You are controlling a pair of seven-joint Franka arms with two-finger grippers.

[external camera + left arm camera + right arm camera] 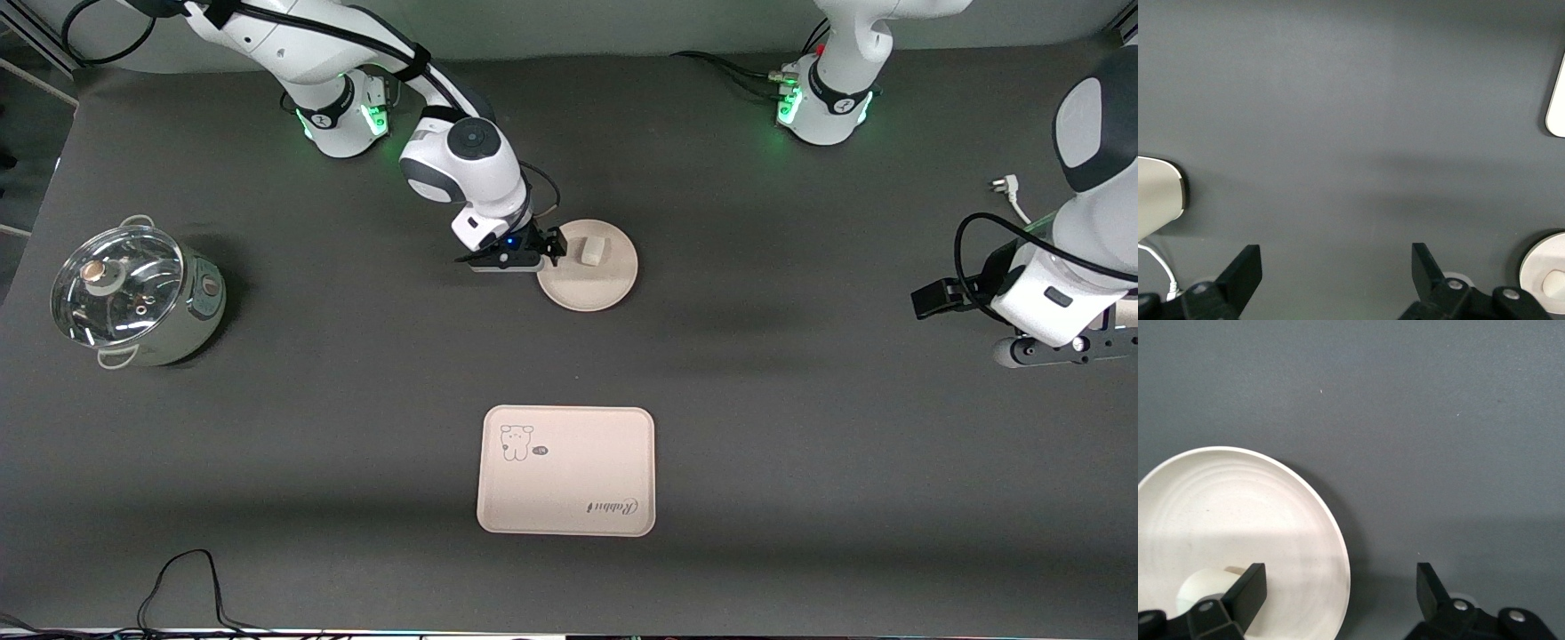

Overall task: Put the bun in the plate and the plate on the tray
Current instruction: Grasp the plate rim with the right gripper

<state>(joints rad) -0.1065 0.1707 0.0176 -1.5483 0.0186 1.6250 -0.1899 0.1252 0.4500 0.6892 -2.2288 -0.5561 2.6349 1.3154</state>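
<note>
The round cream plate [597, 283] lies on the dark table, farther from the front camera than the tray [566, 471]. The small off-white bun [589, 250] sits in the plate. My right gripper [551, 247] is low at the plate's rim on the side toward the right arm's end, open and empty. In the right wrist view the plate [1238, 513] holds the bun [1201, 587], and the right gripper [1340, 583] straddles the rim, one finger over the plate and one over the table. My left gripper [1336, 257] is open and empty over bare table at the left arm's end, waiting.
A steel pot with a glass lid [133, 293] stands at the right arm's end of the table. A white plug and cable [1005, 187] lie near the left arm [1058, 302]. Black cables [187, 587] trail at the table's near edge.
</note>
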